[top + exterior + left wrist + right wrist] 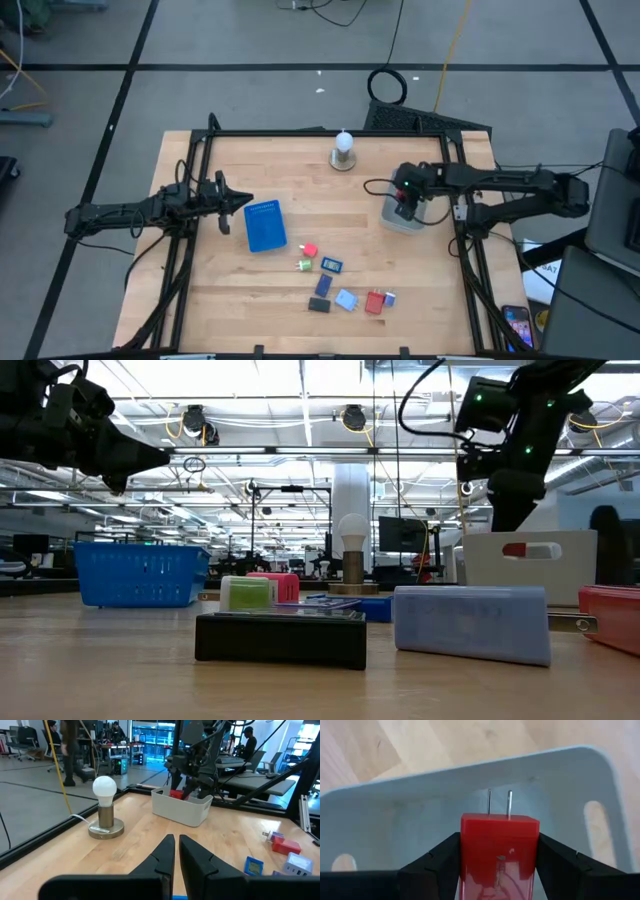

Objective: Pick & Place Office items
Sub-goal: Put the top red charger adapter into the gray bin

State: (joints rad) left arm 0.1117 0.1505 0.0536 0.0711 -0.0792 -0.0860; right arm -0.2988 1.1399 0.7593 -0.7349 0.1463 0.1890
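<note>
The right gripper hangs over the white bin on the right side of the counter, jaws clamped on a red plug block (two metal prongs pointing down into the bin). The left gripper, jaws together and holding nothing, waits at the left by the blue tray. The other small pieces lie scattered near the front edge.

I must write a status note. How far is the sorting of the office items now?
Nothing shows inside the white bin yet. In hand: the right gripper holds a red plug block just above it. Left: about seven small pieces lie on the table. The left gripper waits shut beside the blue basket.
</note>
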